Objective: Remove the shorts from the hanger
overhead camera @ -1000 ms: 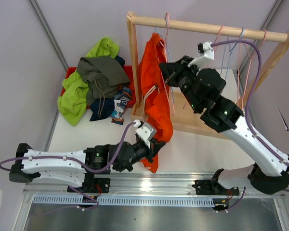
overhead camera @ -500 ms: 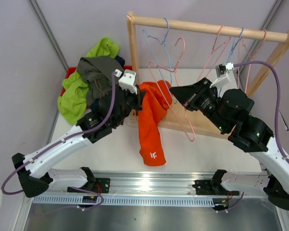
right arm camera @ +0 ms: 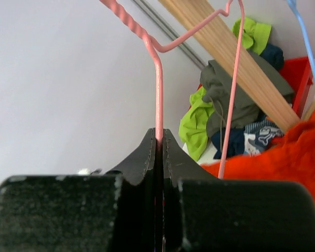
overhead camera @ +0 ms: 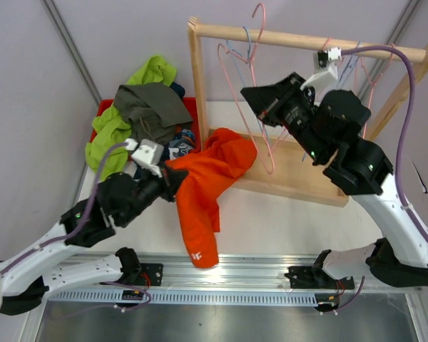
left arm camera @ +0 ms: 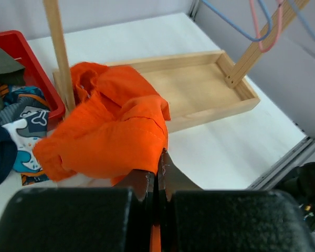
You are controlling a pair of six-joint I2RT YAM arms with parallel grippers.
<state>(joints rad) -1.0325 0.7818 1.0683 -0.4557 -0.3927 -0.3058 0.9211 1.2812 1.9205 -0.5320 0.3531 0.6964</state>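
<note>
The bright orange shorts (overhead camera: pixel 203 182) are off the hanger and trail from the wooden rack's base tray down across the white table. My left gripper (overhead camera: pixel 172 182) is shut on their left edge; the left wrist view shows the orange fabric (left arm camera: pixel 110 131) pinched between the closed jaws (left arm camera: pixel 158 164). My right gripper (overhead camera: pixel 247 93) is shut on the wire of a bare pink hanger (right arm camera: pixel 158 89) and holds it up by the rack's top rail (overhead camera: pixel 307 39), its hook above the rail. The orange shorts (right arm camera: pixel 289 152) also show below it in the right wrist view.
A red bin (overhead camera: pixel 192 114) at the back left holds a pile of lime green (overhead camera: pixel 107 146), grey (overhead camera: pixel 146 107), navy and printed shorts (overhead camera: pixel 180 142). Several empty blue and pink hangers (overhead camera: pixel 357 60) hang on the rail. The rack's wooden post (left arm camera: pixel 58 47) and base tray (left arm camera: pixel 199 89) stand close by.
My left gripper pulled the orange shorts off the hanger, then left toward the table's near edge. My right gripper lifted the bare pink hanger up to the rail.
</note>
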